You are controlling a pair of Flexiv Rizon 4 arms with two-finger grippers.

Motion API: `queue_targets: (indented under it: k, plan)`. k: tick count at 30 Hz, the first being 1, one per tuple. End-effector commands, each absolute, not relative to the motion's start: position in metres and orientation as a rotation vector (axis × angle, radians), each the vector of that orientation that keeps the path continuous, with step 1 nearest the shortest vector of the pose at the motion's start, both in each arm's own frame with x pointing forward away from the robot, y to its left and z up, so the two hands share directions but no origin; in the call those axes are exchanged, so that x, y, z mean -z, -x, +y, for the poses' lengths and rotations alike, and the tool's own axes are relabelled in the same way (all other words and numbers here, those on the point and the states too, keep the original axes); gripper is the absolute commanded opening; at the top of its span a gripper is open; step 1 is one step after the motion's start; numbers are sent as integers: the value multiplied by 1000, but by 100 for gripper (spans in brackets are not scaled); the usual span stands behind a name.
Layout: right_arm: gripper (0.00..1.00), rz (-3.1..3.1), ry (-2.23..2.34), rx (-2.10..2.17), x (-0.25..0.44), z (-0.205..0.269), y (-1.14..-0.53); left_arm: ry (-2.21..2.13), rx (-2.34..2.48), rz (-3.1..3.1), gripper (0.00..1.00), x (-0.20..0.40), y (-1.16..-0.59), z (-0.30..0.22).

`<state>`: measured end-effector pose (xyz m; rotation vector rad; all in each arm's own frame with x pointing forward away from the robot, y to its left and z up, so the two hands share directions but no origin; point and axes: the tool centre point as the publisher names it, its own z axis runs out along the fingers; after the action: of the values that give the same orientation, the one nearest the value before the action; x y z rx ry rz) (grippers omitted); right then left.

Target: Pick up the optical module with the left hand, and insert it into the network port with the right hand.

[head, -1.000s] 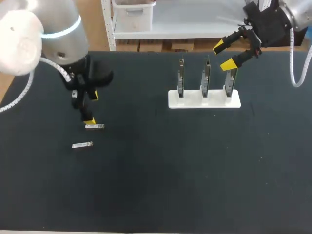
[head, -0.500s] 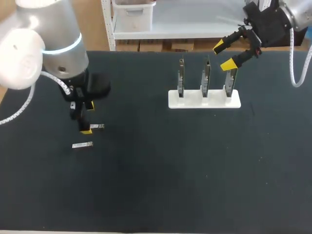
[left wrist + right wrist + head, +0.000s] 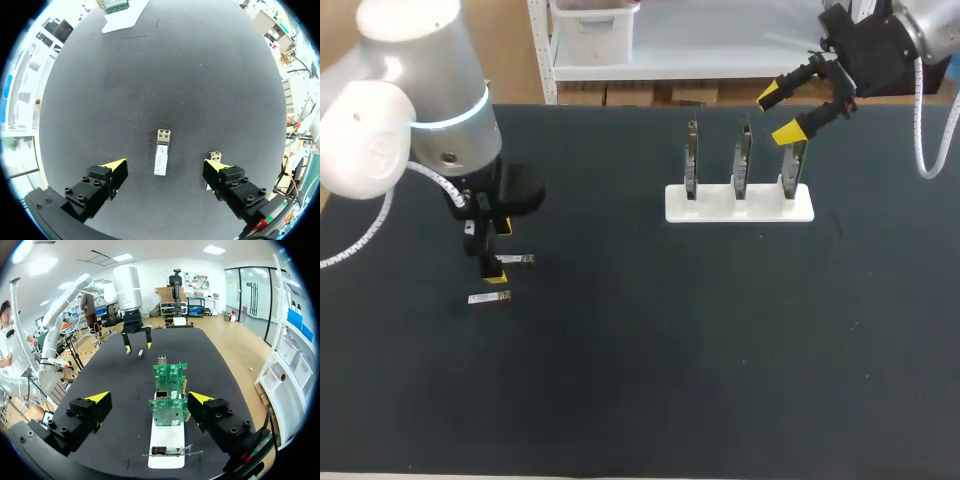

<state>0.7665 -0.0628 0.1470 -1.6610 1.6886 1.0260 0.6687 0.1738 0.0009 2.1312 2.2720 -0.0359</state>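
Two small silver optical modules lie on the black table. One module lies flat between my left gripper's open fingers, touched by neither. The other module pokes out beside one yellow fingertip. Three upright circuit boards with network ports stand in a white holder at the back right. My right gripper hangs open above the holder's right end, holding nothing.
The black table stretches wide between the modules and the holder. Its back edge runs just behind the boards.
My left gripper has come down toward the table, so its fingers now straddle the farther module. The right arm has not moved.
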Motion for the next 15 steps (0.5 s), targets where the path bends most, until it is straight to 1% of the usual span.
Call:
queue_targets:
  k: [1, 15]
  plan:
    - [100, 1690, 1657, -1020, -147, -63, -764, -2130, 34, 2274, 100, 1, -671, 175]
    - [100, 1690, 1657, -1020, -147, -63, -764, -2125, 50, 2286, 100, 10, -671, 180]
